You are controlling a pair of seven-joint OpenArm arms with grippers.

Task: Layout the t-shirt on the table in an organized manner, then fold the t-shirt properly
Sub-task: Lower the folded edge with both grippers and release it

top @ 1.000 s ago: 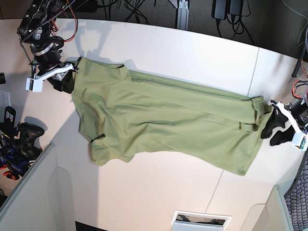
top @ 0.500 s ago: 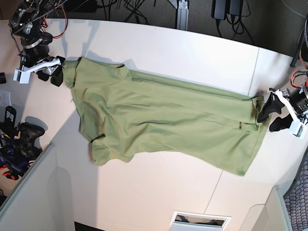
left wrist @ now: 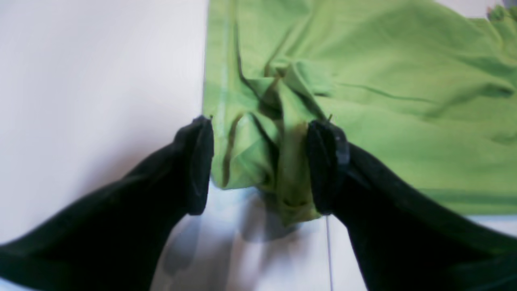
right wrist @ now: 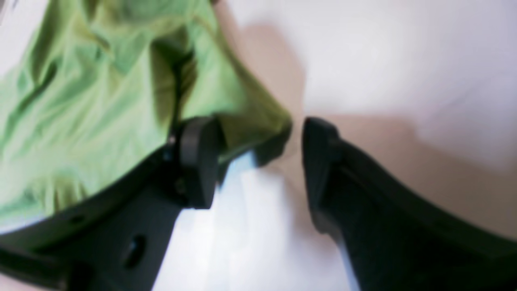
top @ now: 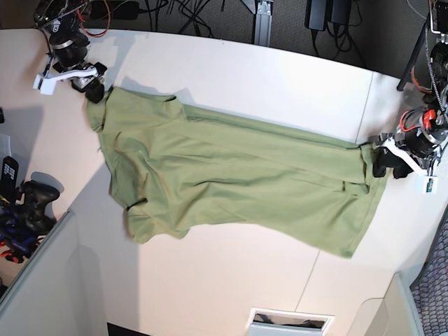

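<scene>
The olive t-shirt (top: 231,175) lies stretched across the white table (top: 280,77), from far left to the right edge, still creased. In the base view my left gripper (top: 383,162) sits at the shirt's right end. The left wrist view shows my left gripper (left wrist: 262,161) open, with a bunched fold of the t-shirt (left wrist: 383,101) lying loose between its fingers. My right gripper (top: 91,78) is at the shirt's far-left corner. Seen from the right wrist, my right gripper (right wrist: 254,161) is open, and the t-shirt (right wrist: 80,101) edge reaches just past its left finger.
A game controller (top: 35,196) and a remote (top: 10,168) lie off the table's left side. Cables run along the back. A white-framed opening (top: 287,320) sits at the front edge. A thin seam (top: 364,105) crosses the table on the right.
Both grippers have opened wider and come down to the shirt's ends. The arm on the base view's left moved toward the far corner. The other arm moved slightly toward the back.
</scene>
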